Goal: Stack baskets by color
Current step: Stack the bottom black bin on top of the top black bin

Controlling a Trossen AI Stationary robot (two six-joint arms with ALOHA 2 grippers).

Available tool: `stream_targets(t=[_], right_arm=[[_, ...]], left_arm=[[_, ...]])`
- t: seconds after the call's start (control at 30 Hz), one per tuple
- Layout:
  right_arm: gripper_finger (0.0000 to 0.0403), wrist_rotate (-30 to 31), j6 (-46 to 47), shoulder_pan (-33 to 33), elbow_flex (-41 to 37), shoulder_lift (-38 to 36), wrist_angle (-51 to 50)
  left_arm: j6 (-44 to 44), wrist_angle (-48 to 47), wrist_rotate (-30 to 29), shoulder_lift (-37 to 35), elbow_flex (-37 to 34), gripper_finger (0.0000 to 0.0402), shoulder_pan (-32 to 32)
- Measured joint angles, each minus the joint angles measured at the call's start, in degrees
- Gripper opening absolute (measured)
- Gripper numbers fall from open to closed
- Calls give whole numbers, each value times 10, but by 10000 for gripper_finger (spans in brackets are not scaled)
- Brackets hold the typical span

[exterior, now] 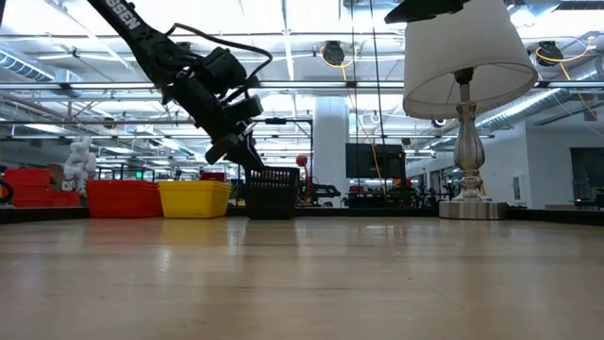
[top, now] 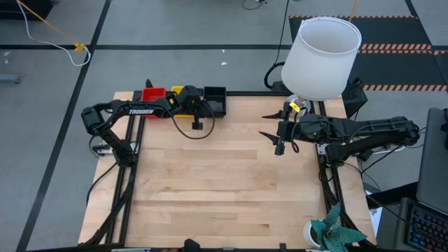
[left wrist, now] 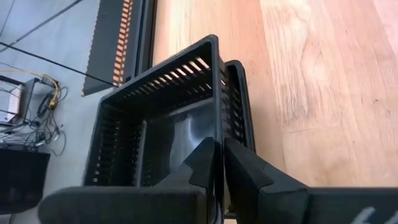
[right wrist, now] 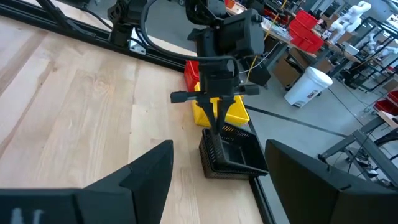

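Along the table's far edge a red basket (top: pixel 152 93), a yellow basket (top: pixel 180 90) and a black basket (top: pixel 215 100) stand in a row on their bottoms. In the low view the same row is the red basket (exterior: pixel 123 198), the yellow basket (exterior: pixel 195 198) and the black basket (exterior: pixel 274 194). The black basket (left wrist: pixel 155 124) sits in a second black basket, whose rim (left wrist: pixel 239 93) shows beside it. My left gripper (left wrist: pixel 219 146) is shut on the upper one. My right gripper (top: pixel 268 124) hovers open at the table's right, holding nothing. My left gripper pinches the upper black basket's near side wall (left wrist: pixel 217 118), at its rim, with one finger inside the basket and one outside. The fingers slant down from the table's left. The basket sits upright, nested in the black basket below it.
A lamp with a large white shade (top: pixel 322 56) stands at the far right corner, its base (exterior: pixel 467 208) on the table. A green plant (top: pixel 336 234) sits at the near right corner. The wooden tabletop (top: pixel 224 182) lies bare in the middle and near side.
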Motion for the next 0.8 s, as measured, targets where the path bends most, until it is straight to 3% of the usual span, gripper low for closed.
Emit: stream_targets(t=[0.6, 0.8], right_arm=[[247, 0, 0, 0, 0, 0, -1], [247, 0, 0, 0, 0, 0, -1]], left_arm=[[-14, -11, -4, 0, 0, 36, 0], [-31, -17, -11, 0, 0, 68, 0]])
